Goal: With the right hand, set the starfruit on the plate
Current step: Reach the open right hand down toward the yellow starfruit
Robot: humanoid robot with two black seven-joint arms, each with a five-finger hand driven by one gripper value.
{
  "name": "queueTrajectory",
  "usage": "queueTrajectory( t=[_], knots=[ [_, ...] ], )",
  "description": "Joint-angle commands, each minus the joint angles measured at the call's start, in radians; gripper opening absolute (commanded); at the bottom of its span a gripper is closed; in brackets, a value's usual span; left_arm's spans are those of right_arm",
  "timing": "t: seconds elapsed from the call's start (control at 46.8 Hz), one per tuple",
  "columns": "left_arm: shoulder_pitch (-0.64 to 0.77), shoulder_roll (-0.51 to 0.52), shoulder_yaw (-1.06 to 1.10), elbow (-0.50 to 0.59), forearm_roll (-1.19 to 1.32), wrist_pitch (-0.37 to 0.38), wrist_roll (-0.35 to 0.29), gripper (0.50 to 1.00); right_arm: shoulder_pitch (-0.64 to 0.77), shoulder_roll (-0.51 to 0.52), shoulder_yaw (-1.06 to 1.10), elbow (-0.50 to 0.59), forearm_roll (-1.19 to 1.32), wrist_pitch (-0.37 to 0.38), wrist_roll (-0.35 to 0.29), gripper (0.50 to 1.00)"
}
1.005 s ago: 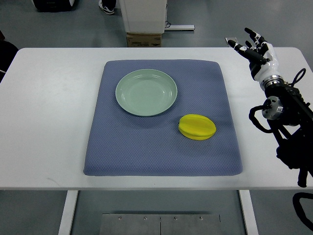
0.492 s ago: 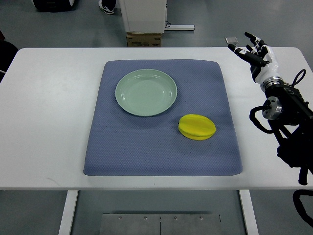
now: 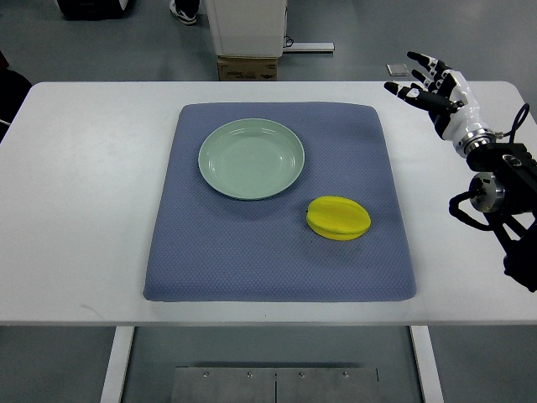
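Well apart: starfruit (image 3: 338,217) on mat (image 3: 210,252); right hand (image 3: 434,86) fingers spread, empty; no legible writing.

White right hand (image 3: 442,92), blk fingers (image 3: 419,59), cables.

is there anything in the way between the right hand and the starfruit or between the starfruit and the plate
Nothing visible blocks either path. The right hand hovers open over the table's far right corner, with only bare table and blue mat between it and the starfruit. The plate is empty, with bare mat between.
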Motion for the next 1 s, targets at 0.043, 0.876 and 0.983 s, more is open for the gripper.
queueTrajectory(
  t=[0.043,0.876,0.983],
  knots=[
    [0.000,0.000,-0.001,0.000,0.000,0.000,0.000,1.000,-0.027,-0.107,-0.125,0.121,-0.002,0.009,0.033,1.000],
    [0.000,0.000,-0.001,0.000,0.000,0.000,0.000,1.000,-0.046,-0.434,-0.467,0.475,-0.246,0.015,0.052,0.995],
    [0.000,0.000,0.001,0.000,0.000,0.000,0.000,1.000,-0.044,-0.446,-0.495,0.495,-0.271,0.015,0.064,0.995]
  ],
)
